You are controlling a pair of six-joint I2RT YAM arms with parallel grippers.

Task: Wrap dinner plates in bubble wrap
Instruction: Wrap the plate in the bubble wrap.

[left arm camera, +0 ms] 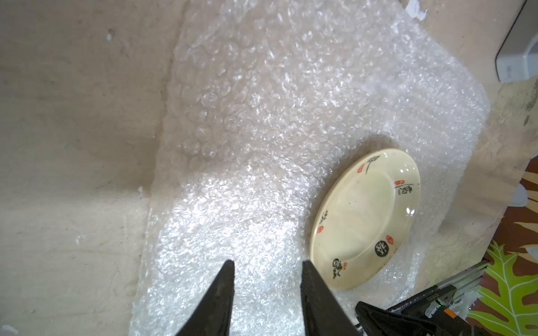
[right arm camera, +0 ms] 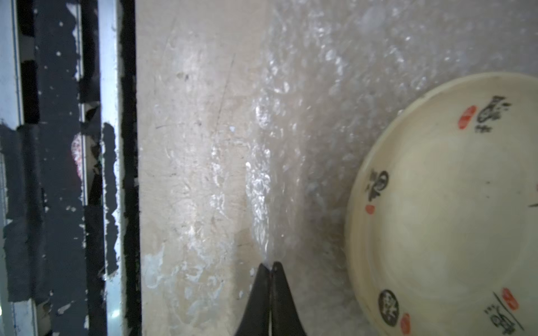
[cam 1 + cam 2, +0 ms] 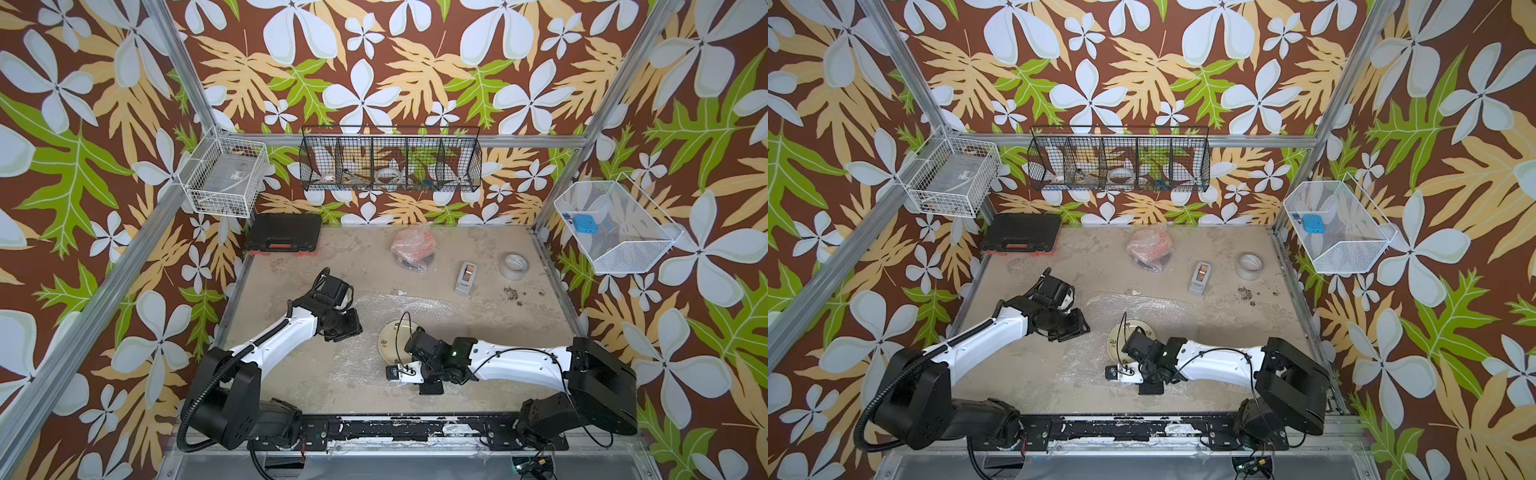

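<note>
Nearest to the right wrist camera, the right gripper (image 2: 270, 266) had its two jaws pressed fully together on a raised fold of the bubble wrap (image 2: 334, 87), at the sheet's edge toward the robot. The cream plate (image 2: 451, 203) lay face up on this sheet, just beside the pinched fold, with black and red marks on its rim. The left gripper (image 1: 266, 263) hung over the sheet's left part, jaws partly apart and nothing between them. Farther back on the table (image 3: 299, 374) sat an orange wrapped bundle (image 3: 411, 249), then a grey tape dispenser (image 3: 466, 277) and a white tape roll (image 3: 514, 266), well apart from the plate. A black case (image 3: 284, 237) lay at the back left corner.
</note>
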